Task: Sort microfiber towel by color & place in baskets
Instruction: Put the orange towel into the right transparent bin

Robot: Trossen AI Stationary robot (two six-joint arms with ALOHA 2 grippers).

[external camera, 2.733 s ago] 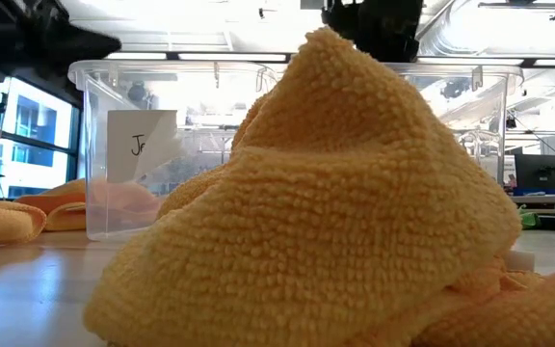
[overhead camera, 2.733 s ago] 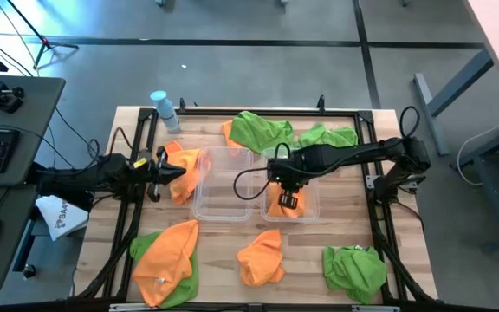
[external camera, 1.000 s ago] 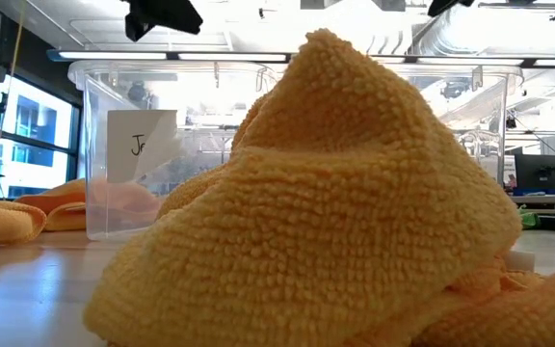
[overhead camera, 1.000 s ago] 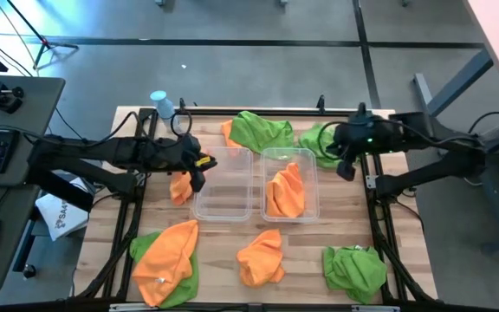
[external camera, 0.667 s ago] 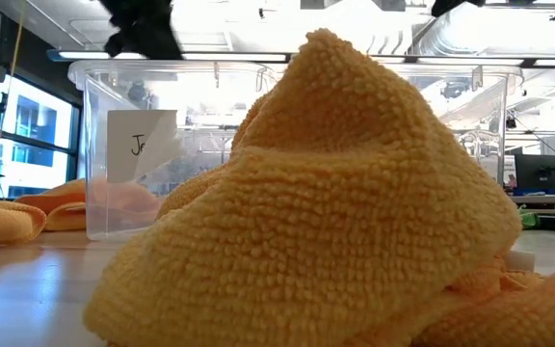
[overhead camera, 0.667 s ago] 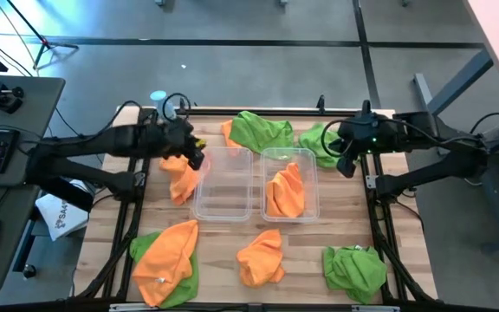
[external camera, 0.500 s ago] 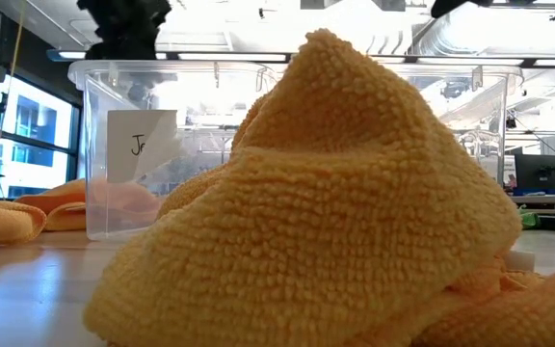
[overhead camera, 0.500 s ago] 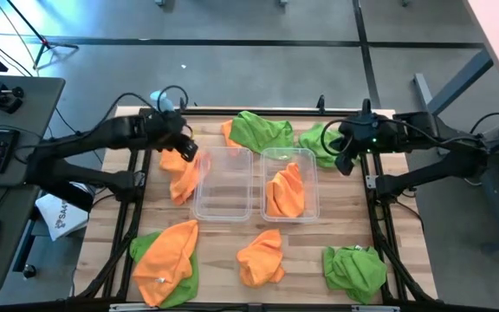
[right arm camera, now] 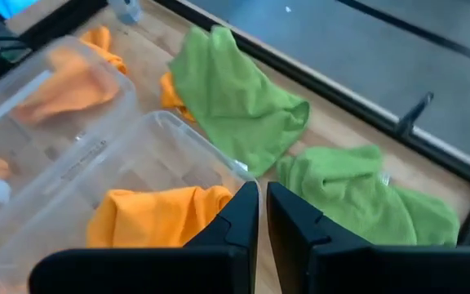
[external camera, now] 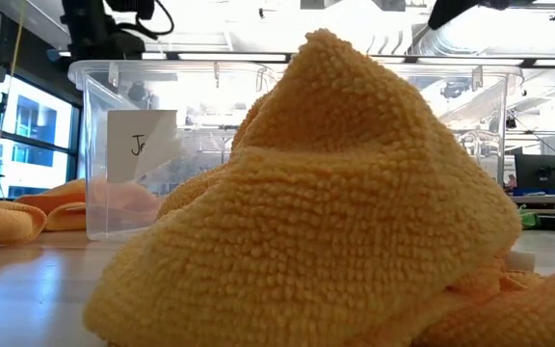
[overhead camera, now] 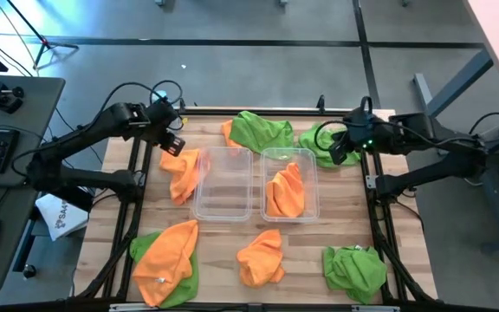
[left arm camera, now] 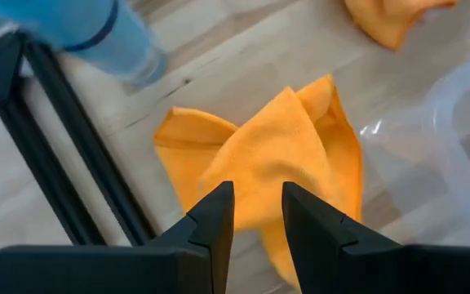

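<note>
- Microfiber towels are mostly unsorted: only one orange towel (overhead camera: pixel 286 192) lies inside the right basket (overhead camera: pixel 312 206), while the left basket (overhead camera: pixel 208 206) beside it looks bare of cloth in the high view.
- Left to sort, by my count: an orange towel (overhead camera: pixel 180 171) just beside the left basket's outer wall, a green towel (overhead camera: pixel 261 130) with an orange one tucked under its edge at the far side, and another green towel (overhead camera: pixel 326 141) near the right arm.
- Along the near edge lie an orange-over-green pair (overhead camera: pixel 165 260), a lone orange towel (overhead camera: pixel 262 257) and a green towel (overhead camera: pixel 354 269).
- Left gripper (overhead camera: pixel 170 130) hovers at the far left corner above the orange towel there, fingers parted a little and holding nothing, as its wrist view shows.
- Right gripper (overhead camera: pixel 340 152) hangs over the far right green towel, fingers nearly closed together with nothing between them.
- No green towel is in a basket yet, so I judge the job barely begun.
- Pale-blue bottle (overhead camera: pixel 159 100) stands at the far left corner, close to the left arm and easy to knock.
- Stacked pairs will need separating before sorting.
</note>
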